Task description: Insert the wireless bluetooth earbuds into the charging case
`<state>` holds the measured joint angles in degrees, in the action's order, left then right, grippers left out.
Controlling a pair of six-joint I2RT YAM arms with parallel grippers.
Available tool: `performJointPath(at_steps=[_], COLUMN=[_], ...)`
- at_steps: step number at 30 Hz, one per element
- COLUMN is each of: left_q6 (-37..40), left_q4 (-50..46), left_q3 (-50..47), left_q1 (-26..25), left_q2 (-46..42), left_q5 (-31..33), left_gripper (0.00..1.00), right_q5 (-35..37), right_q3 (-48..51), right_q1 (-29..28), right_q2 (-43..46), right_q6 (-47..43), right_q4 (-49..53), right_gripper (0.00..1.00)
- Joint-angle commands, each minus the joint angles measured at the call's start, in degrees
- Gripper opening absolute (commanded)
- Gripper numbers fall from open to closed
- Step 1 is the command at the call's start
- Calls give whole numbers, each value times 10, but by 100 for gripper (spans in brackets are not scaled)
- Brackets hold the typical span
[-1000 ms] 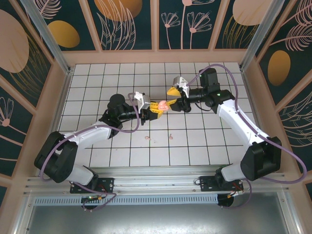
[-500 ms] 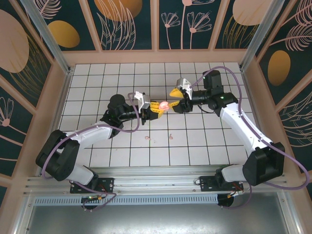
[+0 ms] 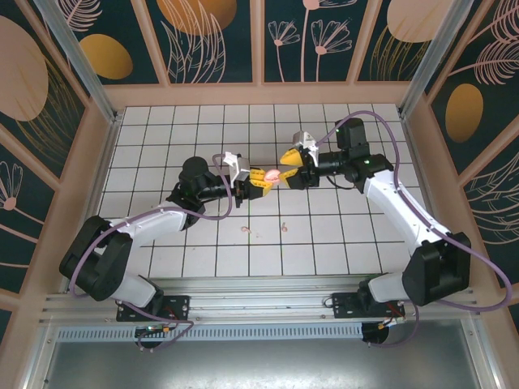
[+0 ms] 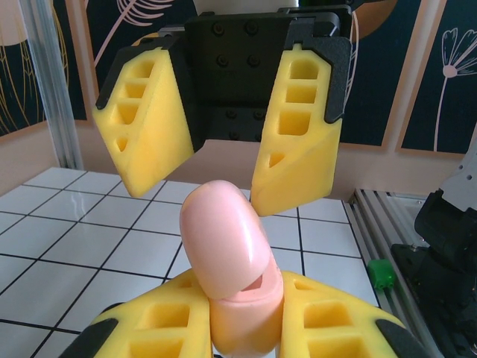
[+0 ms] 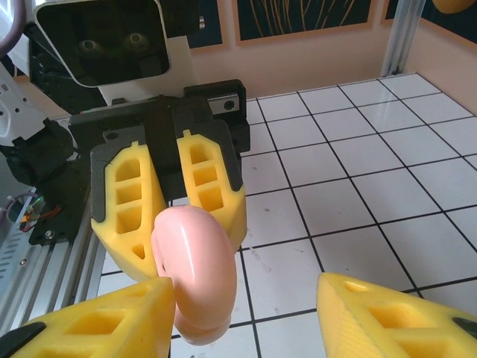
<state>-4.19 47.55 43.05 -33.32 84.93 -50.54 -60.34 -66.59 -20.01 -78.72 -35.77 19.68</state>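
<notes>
Where the white table (image 3: 162, 121) spreads its glossy square tiles with dark grout lines, a peach frame closes it in. Dark panels (image 3: 211, 40) painted with pale flowers and orange discs stand behind the frame.

Above the middle of the table, the left gripper (image 3: 261, 180) is clamped on the charging case (image 4: 227, 246). The right gripper (image 3: 288, 164) faces it just beside the case, its jaws spread wide apart on either side of the lid with the tip of one finger against it. Two pale pink earbuds (image 3: 246, 232) lie on the tiles nearer the arm bases, well apart from the case and a little apart from each other.

Against the earlier overhead pictures little differs. The left arm has kept the case at the same spot and the earbuds have not moved. The right wrist has shifted only slightly beside the case.

The case is smooth, rounded, glossy pink plastic, its domed lid hinged open and tilted. The fingers (image 4: 298, 127) are wedge-shaped yellow foam blocks with rectangular hollows, backed by black plastic.
</notes>
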Motion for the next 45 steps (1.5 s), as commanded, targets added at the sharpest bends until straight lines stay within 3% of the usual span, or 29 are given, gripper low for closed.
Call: performJointPath(at_steps=[1,7,17,23,34,39,45], left_q6=[2,6,12,13,12,11,10], left_q4=[11,5,-4,-8,-11,-14,-14], left_q3=[5,5,8,10,6,4,3], left_q1=[-3,-4,-4,-4,-4,-4,-4], left_q2=[-7,-12,-15,-14,-14,-14,-17], left_q5=[-31,-32,-29,-26,-14,-11,-5], left_gripper=[12,12,13,19,36,36,24], right_q5=[-17,-43,-74,-77,-69,-65,-64], right_q3=[-16,-23,-45,-47,-37,-33,-22], right_q1=[-8,-16,-21,-20,-20,-20,-21], right_q2=[-14,-29,-55,-51,-28,-21,-11], right_q6=[10,-2,-37,-44,-27,-17,-6], right_q4=[-25,-9,35,45,14,-4,-25], right_gripper=[51,45,21,12,10,10,10])
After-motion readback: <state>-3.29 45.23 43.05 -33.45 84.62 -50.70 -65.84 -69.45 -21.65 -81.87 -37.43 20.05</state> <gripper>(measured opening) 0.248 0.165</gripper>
